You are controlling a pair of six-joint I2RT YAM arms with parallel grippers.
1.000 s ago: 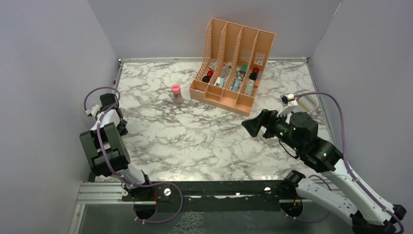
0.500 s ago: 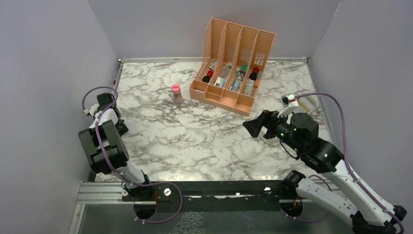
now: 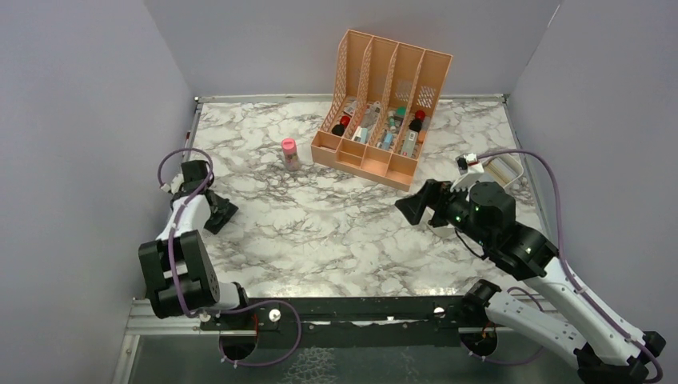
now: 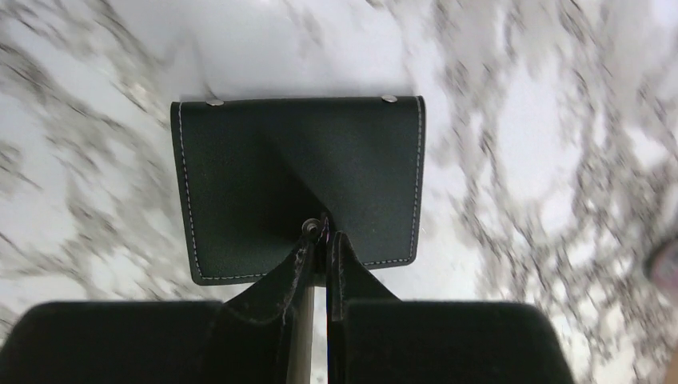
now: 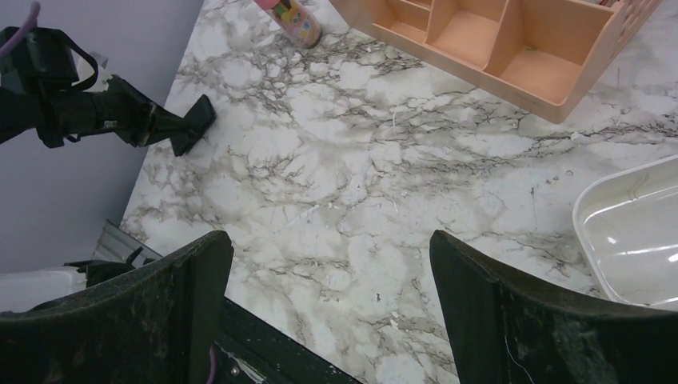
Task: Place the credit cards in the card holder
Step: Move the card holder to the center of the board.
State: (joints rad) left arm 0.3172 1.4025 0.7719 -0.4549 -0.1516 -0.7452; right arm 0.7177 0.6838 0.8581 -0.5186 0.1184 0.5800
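**Layout.** The marble desk carries everything. In the top view, the orange file organiser stands at 12 o'clock, and its compartments hold small mixed items. The white tray lies at 3 o'clock by the right wall. A pink bottle stands upright at about 11 o'clock, just beside the organiser's left corner.

**Task item.** The card holder is at 9 o'clock, near the left wall. It is folded shut, black outer face showing. No credit cards can be made out in any view.

**Pincers.**
- The left pincer is pressed together on the near edge of the card holder, pinching it at mid-edge. Creases radiate from the pinch point.
- Whether the holder rests fully on the desk or hangs partly lifted cannot be told.
- The right pincer is spread wide and holds nothing. It hovers above the desk at about 4 o'clock, well apart from the holder.

**Fault conditions.**
- Slip: the grip takes only a narrow strip of the edge. A fast swing may let the holder pivot or drop.
- Blocked slots: if both flaps are caught in the pinch, the holder cannot open and no slot is reachable.
- Drag: moving with the far edge touching the desk may twist the holder out of the grip.
- Missing cards: they must be located before the right pincer can act.
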